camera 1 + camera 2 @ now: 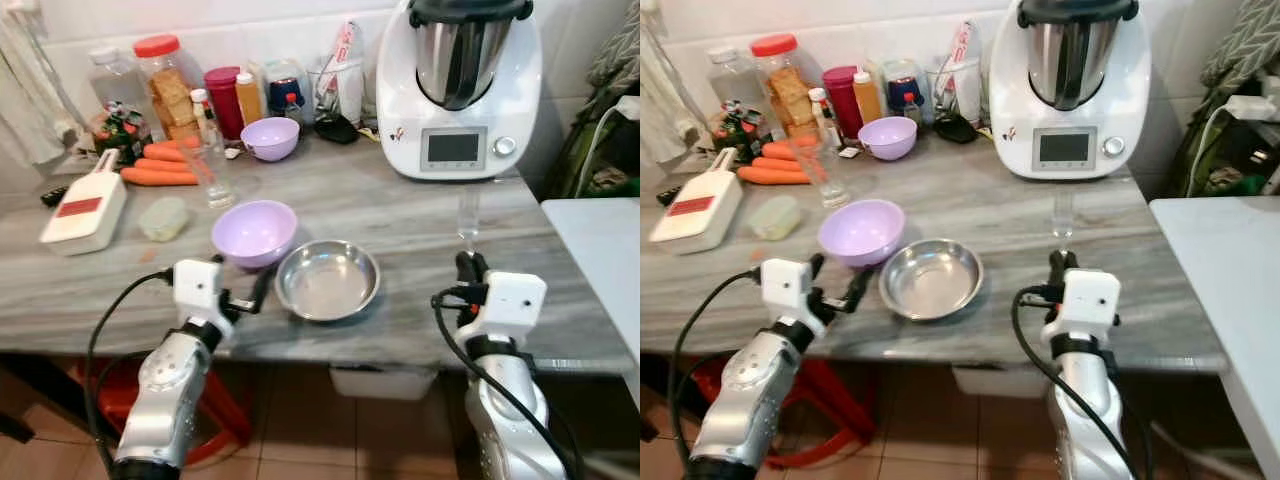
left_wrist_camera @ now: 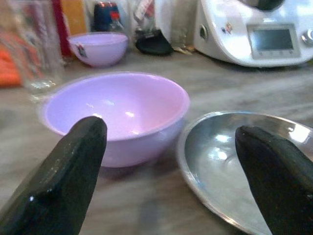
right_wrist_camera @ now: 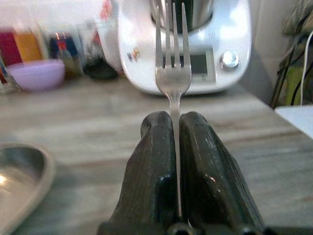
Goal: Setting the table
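A: Item one, right gripper (image 3: 175, 147)?
B: Jaws clenched on a metal fork (image 3: 172, 63), tines pointing ahead towards the white kitchen machine (image 1: 460, 85). It hovers over the near edge of the grey tabletop (image 1: 420, 230), at about 3 o'clock from the steel plate (image 1: 328, 280) and well apart from it.

A: Item two, left gripper (image 2: 171, 161)?
B: Jaws spread wide, grasping nothing. It sits at about 8 o'clock from the steel plate, its fingers (image 2: 73, 161) aimed at the seam where the near lilac bowl (image 1: 254, 232) meets the plate.

A: Bowl and plate, relation?
B: Side by side, touching or nearly so; I cannot tell which. The bowl lies at roughly 10 o'clock from the plate. Both look empty.

A: Other stock?
B: A second lilac bowl (image 1: 271, 138) at the back, at 12 o'clock from the near one. Carrots (image 1: 158, 165), a drinking glass (image 1: 210, 170), jars and bottles (image 1: 190, 95) along the wall, a white slicer (image 1: 85, 212) at far left.

A: Step in hand?
B: Judged as cutlery placement: the fork is carried but not yet laid down.

A: Next move calls for?
B: Probably lowering the fork flat onto bare tabletop just beside the plate, handle towards the near edge, then loosening the jaws. The free left gripper appears to be drawing back from the bowl and plate.
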Motion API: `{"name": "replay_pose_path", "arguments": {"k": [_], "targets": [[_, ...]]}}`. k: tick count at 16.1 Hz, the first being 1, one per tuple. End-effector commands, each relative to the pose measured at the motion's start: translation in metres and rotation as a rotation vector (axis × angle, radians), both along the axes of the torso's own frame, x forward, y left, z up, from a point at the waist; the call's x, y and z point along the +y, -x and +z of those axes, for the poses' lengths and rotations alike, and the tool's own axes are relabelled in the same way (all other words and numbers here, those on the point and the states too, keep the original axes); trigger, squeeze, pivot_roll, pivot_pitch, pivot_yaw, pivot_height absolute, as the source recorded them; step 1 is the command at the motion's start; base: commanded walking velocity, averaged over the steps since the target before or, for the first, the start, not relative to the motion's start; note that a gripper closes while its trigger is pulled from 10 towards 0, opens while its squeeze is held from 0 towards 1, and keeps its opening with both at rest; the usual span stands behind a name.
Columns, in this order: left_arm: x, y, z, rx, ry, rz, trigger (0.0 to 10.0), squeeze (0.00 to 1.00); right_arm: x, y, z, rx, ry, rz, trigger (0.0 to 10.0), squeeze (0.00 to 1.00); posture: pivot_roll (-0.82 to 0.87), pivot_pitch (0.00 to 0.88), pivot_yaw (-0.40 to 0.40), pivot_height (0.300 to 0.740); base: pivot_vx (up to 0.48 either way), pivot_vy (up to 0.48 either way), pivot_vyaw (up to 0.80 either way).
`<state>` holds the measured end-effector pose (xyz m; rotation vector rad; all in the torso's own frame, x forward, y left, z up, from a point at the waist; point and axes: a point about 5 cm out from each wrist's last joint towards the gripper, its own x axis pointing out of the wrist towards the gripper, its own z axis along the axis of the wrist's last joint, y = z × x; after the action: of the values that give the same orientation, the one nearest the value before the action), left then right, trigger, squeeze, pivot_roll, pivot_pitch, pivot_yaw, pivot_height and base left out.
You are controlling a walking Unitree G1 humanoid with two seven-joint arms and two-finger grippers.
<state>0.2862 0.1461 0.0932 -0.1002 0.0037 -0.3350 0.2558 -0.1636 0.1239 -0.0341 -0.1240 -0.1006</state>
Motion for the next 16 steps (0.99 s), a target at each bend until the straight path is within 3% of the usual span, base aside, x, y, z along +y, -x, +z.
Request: {"name": "replay_pose_path", "arguments": {"k": [1, 6, 7, 9, 16], "targets": [[0.013, 0.002, 0.002, -0.004, -0.029, 0.024, 10.0, 0.0, 0.003, 0.0, -0.002, 0.015, -0.019, 0.005, 10.0, 0.0, -0.09, 0.0, 0.092, 0.74, 0.0, 0.0, 0.0], [0.028, 0.013, -0.002, 0.01, -0.063, -0.064, 10.0, 0.0, 0.003, 0.002, -0.016, 0.103, -0.023, -0.002, 10.0, 0.0, -0.09, 0.0, 0.092, 0.74, 0.0, 0.0, 0.0], [0.028, 0.019, -0.005, 0.018, -0.085, -0.139, 10.0, 0.0, 0.001, 0.001, -0.022, 0.153, 0.005, 0.012, 10.0, 0.0, -0.09, 0.0, 0.091, 0.74, 0.0, 0.0, 0.0], [0.024, 0.019, -0.007, 0.054, -0.062, -0.187, 10.0, 0.0, -0.005, -0.002, -0.032, 0.222, 0.014, -0.016, 10.0, 0.0, -0.09, 0.0, 0.09, 0.74, 0.0, 0.0, 0.0], [0.014, 0.027, -0.012, 0.104, -0.034, -0.381, 10.0, 0.0, -0.006, -0.016, -0.037, 0.288, -0.027, -0.017, 10.0, 0.0, -0.08, 0.0, 0.092, 0.74, 0.0, 0.0, 0.0]]}}
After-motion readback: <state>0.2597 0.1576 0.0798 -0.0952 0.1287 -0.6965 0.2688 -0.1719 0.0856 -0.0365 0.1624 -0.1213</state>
